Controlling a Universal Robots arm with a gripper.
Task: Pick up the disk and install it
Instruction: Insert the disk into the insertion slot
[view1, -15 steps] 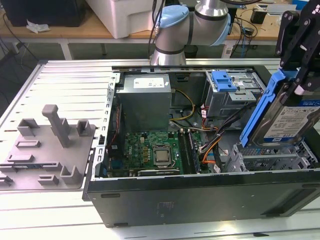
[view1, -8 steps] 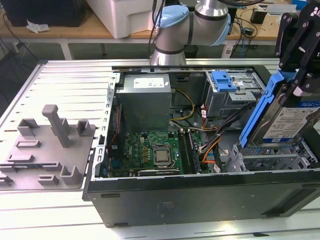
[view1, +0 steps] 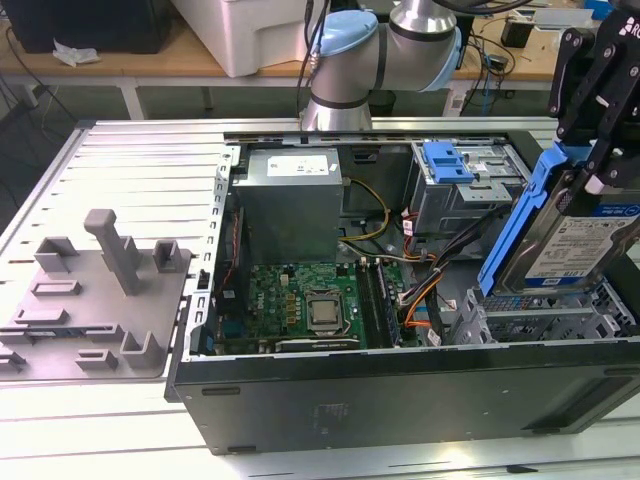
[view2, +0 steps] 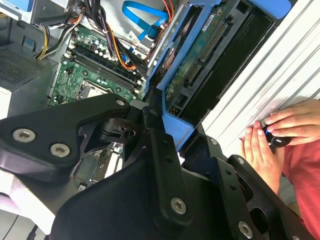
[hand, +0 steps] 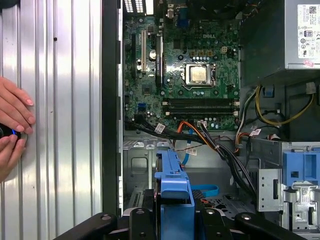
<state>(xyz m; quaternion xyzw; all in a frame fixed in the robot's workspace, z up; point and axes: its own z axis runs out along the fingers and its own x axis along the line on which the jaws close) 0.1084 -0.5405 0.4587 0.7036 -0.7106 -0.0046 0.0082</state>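
Note:
In the exterior view my gripper is at the far right, shut on the disk. The disk is a silver drive with a white-and-blue label and a blue bracket around its edges. It hangs tilted, its lower end just above the grey drive bay at the front right corner of the open computer case. The second wrist view shows the disk's green circuit-board underside, with the black fingers clamped on the blue bracket. The first wrist view shows the bracket's edge above the bay floor.
Inside the case are the motherboard, the grey power supply box, a drive cage with a blue latch and loose cables. A grey fixture lies at the exterior view's left. A person's hands rest on the ribbed table beside the case.

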